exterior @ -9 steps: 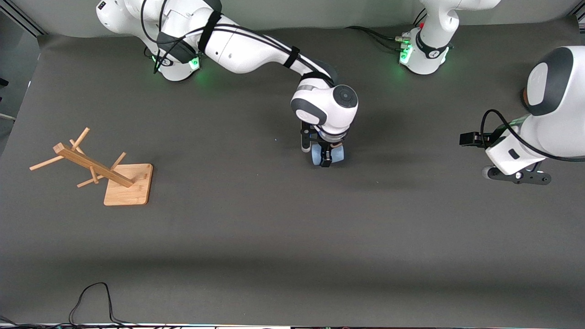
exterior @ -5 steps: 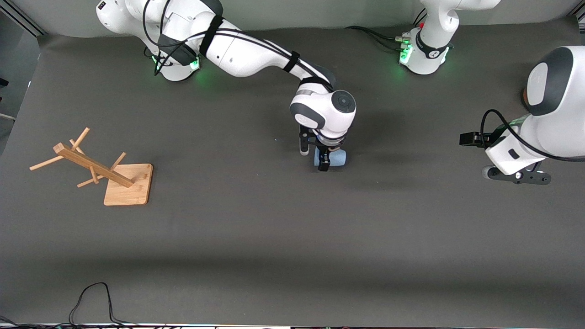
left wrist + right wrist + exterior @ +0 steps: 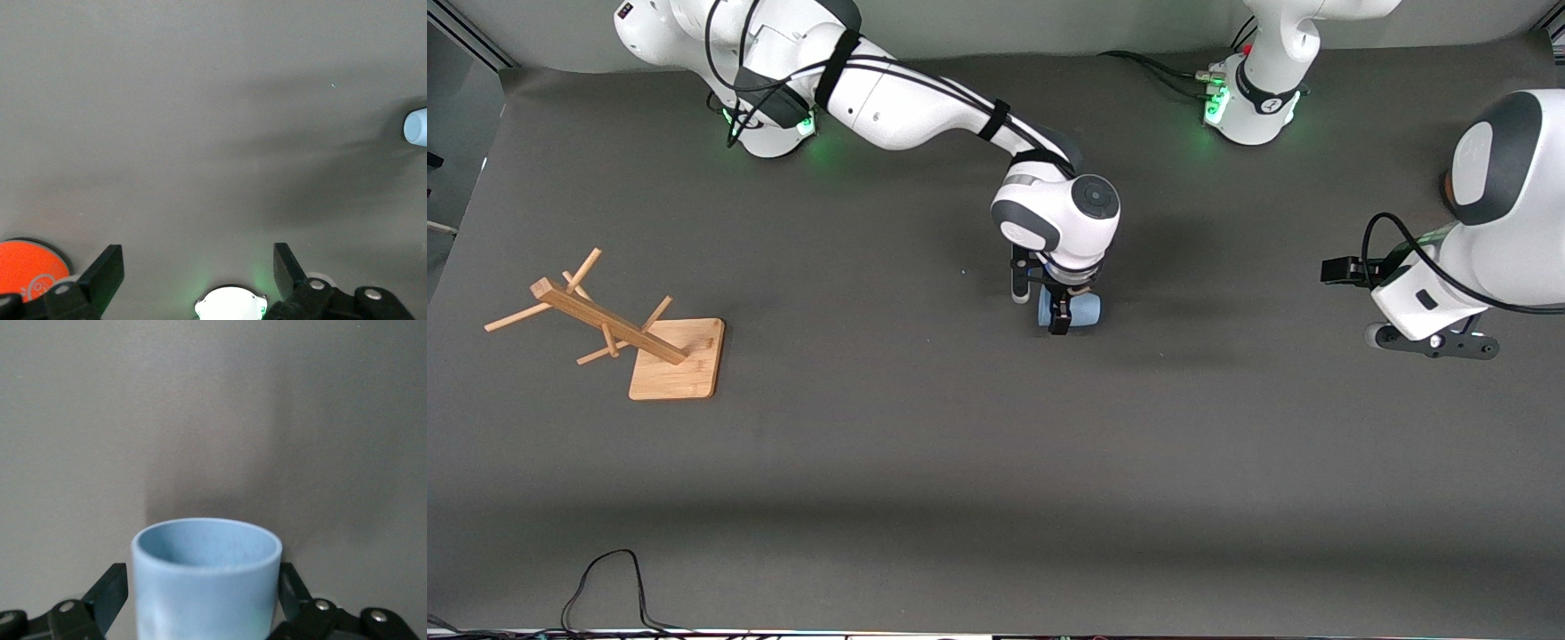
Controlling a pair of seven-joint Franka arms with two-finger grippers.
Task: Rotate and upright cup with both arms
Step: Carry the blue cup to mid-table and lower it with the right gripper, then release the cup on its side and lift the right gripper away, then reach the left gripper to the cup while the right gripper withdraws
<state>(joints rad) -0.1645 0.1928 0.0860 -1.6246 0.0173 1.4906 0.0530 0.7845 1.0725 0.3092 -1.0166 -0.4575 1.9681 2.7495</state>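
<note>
Front view has the grey table filling the scene, with the right arm stretched out to mid-table and the left arm waiting at its own end. Against a second ago the right wrist has drawn slightly toward its base, and the cup now shows more toward the left arm's side of the right gripper. A wooden rack stands upright toward the right arm's end.

Right wrist view alone shows the cup's open rim, with the spread fingers flanking its walls; contact I cannot make out. Left wrist view shows the left gripper parted wide over bare table, with an orange disc at the edge.
</note>
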